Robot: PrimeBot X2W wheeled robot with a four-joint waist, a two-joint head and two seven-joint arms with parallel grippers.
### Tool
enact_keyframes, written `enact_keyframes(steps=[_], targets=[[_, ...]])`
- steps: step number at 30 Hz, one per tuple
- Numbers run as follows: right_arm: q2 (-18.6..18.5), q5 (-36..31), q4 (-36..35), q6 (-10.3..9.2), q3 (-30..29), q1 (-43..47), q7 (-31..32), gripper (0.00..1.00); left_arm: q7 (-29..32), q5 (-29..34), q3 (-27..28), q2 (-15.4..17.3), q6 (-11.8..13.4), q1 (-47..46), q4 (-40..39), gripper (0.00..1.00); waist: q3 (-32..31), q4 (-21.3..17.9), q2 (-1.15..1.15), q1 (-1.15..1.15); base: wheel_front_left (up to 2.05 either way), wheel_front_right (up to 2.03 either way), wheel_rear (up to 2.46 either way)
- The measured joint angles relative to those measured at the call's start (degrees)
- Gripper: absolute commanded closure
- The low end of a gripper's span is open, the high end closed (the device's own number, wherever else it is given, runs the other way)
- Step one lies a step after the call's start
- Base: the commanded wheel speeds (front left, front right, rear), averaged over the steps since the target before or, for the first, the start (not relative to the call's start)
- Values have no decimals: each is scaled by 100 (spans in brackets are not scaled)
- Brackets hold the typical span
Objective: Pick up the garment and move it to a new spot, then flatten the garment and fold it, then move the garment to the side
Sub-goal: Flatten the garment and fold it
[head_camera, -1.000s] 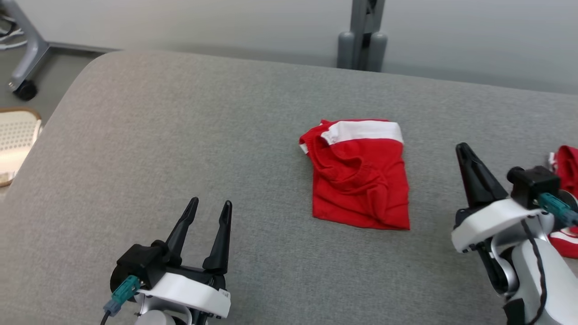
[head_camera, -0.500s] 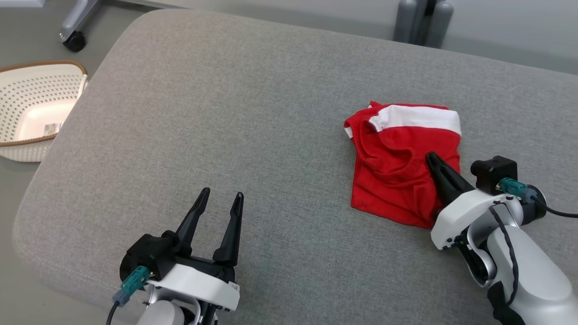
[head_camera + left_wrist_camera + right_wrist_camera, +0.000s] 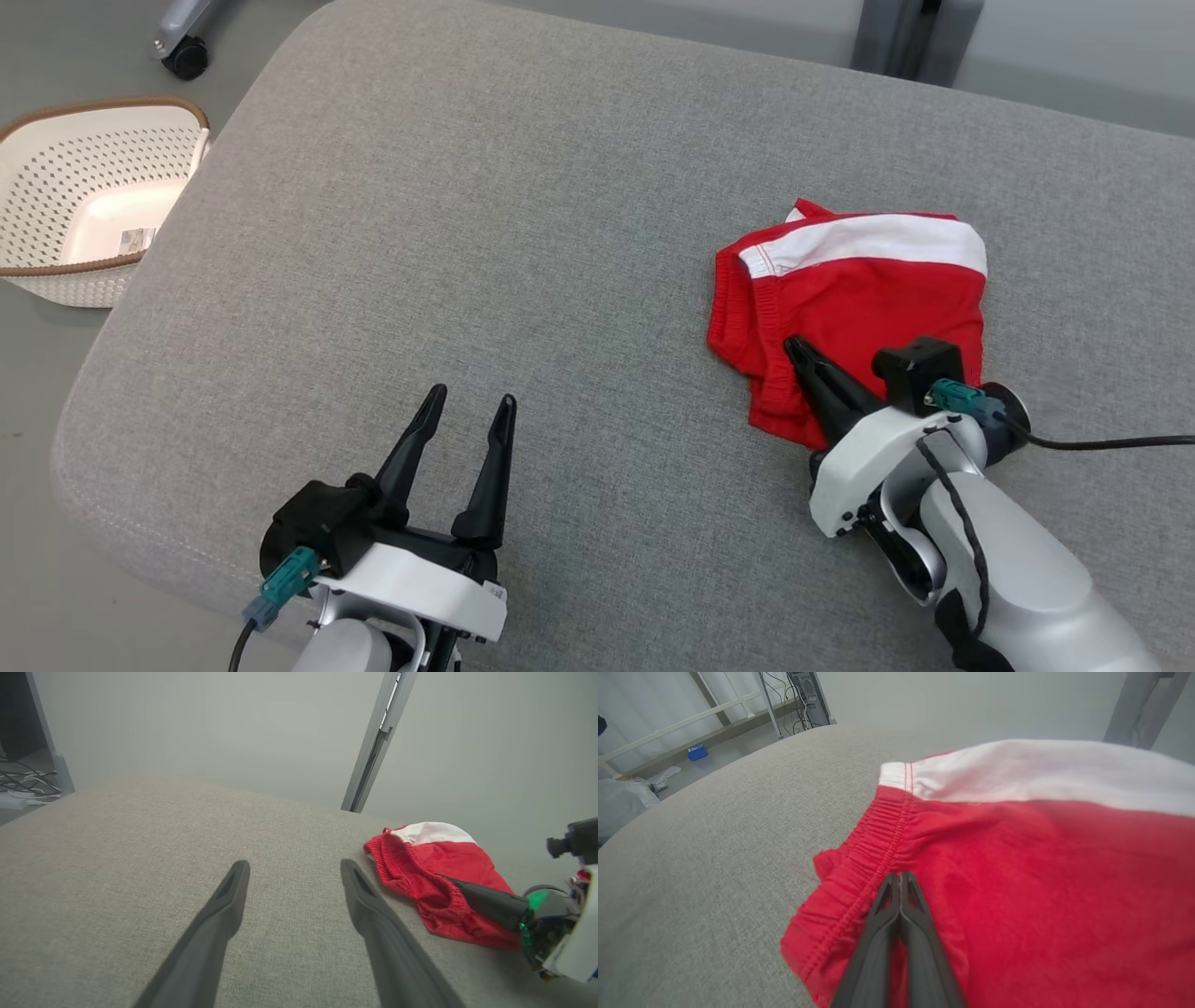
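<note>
The garment (image 3: 868, 299) is red with a white band, folded into a rough square on the right part of the grey cushion (image 3: 485, 233). My right gripper (image 3: 794, 343) is shut, and its joined tips lie on top of the red cloth by the elastic hem at the near left corner. In the right wrist view the fingers (image 3: 900, 875) press together on the garment (image 3: 1041, 858) with no cloth between them. My left gripper (image 3: 471, 399) stands open over bare cushion at the lower left, well apart from the garment (image 3: 434, 868). Its fingers (image 3: 233, 891) hold nothing.
A white perforated basket (image 3: 37, 187) sits on the floor beyond the cushion's left edge. Behind the cushion rises a grey post (image 3: 910, 37), and a caster wheel (image 3: 187, 61) shows at the far left. The cushion's rounded near-left corner (image 3: 84, 439) drops to the floor.
The head camera has swung down and left. My right gripper has moved left across the garment to its elastic hem, and the cloth there lies flatter. The left gripper has kept its place.
</note>
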Motion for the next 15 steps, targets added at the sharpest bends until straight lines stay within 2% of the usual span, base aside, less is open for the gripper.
enact_keyframes(steps=[6,15], targets=[[4,24,269,0,361,-111,69,100,0,-40,-26,1,23,-10,16,0,4,7,0,0,0,0,0],[1,254,267,0,160,-242,-204,100,1,70,161,2,13,0,68,0,-244,-209,0,0,0,0,0]])
